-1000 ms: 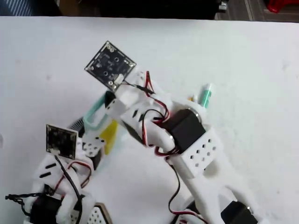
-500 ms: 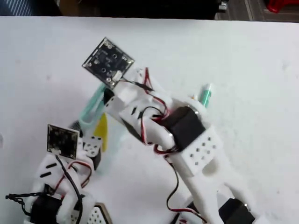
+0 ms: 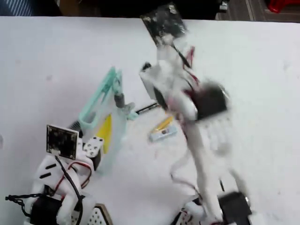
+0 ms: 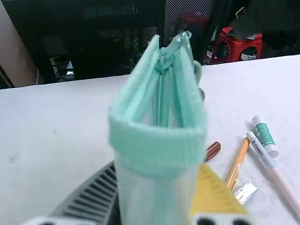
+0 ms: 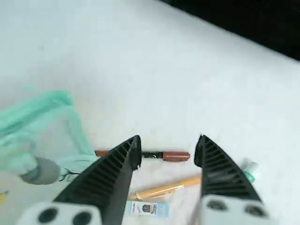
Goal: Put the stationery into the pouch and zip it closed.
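- Left gripper pinches the pouch upright over the bench; its narrow mouth could snag anything dropped in.
- Right gripper hangs spread, empty, above the brown pen; a nudge might roll it off.

Right arm: blurred, outline unclear | pouch: lower part cut off at frame edge | white pen: tip cropped
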You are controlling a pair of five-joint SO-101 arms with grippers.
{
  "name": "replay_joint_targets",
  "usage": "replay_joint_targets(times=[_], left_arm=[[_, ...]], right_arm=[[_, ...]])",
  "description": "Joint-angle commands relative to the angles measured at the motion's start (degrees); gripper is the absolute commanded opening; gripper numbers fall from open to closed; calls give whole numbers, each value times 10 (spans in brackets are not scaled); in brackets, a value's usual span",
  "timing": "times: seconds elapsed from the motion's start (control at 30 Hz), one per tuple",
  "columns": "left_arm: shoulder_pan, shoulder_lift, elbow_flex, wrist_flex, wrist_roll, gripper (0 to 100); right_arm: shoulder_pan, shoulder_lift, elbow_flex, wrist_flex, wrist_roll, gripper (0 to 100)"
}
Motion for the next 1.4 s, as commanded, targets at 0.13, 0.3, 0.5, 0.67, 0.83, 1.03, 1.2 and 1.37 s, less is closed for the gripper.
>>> replay_joint_targets(times=[0.13, 0.3, 0.5, 0.67, 0.83, 1.03, 1.2, 1.37], left_arm=[[0, 6, -3, -16, -4, 162], [0, 6, 24, -40, -4, 162], [0, 6, 46, -65, -4, 162], [0, 6, 47, -66, -4, 162], [0, 6, 47, -66, -4, 162], [1, 6, 47, -64, -3, 162], [0, 6, 47, -62, -2, 162], [0, 6, 46, -61, -3, 162]], right_arm=[[51, 165, 9, -29, 173, 180], [58, 281, 11, -58, 275, 180], [59, 383, 8, -103, 361, 183], [58, 416, 8, -143, 365, 251], [58, 447, 7, -185, 366, 280], [61, 473, 6, -176, 411, 279], [61, 453, -47, -91, 415, 279], [53, 478, -58, -77, 448, 269]])
